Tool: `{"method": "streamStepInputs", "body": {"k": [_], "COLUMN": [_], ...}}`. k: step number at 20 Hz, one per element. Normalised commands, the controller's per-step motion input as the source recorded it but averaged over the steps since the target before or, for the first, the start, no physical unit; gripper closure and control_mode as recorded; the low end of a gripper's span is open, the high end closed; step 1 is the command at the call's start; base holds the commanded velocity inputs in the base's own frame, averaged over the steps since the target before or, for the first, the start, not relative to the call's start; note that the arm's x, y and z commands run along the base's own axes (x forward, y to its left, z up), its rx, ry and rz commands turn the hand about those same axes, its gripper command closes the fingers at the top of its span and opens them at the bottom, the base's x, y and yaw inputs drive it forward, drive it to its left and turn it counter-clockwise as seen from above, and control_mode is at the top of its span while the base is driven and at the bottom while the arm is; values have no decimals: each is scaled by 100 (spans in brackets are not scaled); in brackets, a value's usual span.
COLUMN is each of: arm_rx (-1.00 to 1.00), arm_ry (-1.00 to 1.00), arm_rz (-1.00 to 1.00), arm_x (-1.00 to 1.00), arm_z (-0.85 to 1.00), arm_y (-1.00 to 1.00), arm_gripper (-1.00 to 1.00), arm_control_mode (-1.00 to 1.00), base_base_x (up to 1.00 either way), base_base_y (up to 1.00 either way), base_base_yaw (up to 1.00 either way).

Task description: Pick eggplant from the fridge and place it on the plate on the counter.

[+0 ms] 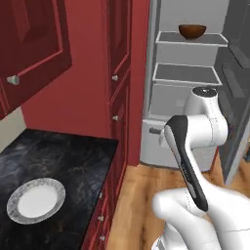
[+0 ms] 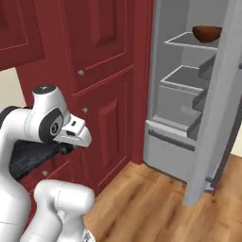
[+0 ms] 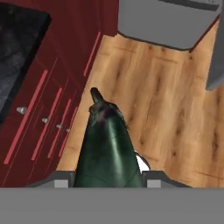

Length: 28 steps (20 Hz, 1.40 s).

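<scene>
The eggplant (image 3: 107,144), a dark glossy teardrop with its stem pointing away, sits between the fingers of my gripper (image 3: 107,178), which is shut on it. In the right base view the gripper (image 2: 66,148) hangs below the white wrist, in front of the red drawer fronts. Below the eggplant lie the wooden floor and the drawers. The white plate (image 1: 35,201) with its grey speckled rim rests on the black marble counter (image 1: 63,156), at the lower left. The fridge (image 1: 190,73) stands open, with light grey shelves showing.
A brown wooden bowl (image 1: 192,31) sits on the fridge's top shelf. The open fridge door (image 2: 215,108) juts out on the right. Tall red cupboards (image 2: 99,71) stand between fridge and counter. Silver knobs (image 3: 21,110) line the drawer fronts under the counter edge (image 3: 26,65).
</scene>
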Motion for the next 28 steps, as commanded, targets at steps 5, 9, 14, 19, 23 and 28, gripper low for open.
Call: {"method": "streamStepInputs", "body": {"k": [5,9,14,19,23,28], "arm_rx": [0,0,0,0,0,0], "arm_ry": [0,0,0,0,0,0], "arm_rz": [0,0,0,0,0,0], "arm_x": [0,0,0,0,0,0], "arm_z": [0,0,0,0,0,0], "arm_y": [0,0,0,0,0,0], "arm_gripper": [100,100,100,100,100,100], "arm_control_mode": [100,100,100,100,100,100], "base_base_x": [4,24,27,49,33,4], "base_base_y": [-17,-34,-25,14,35,6], "base_base_yaw": [70,82,61,39,26,3]}}
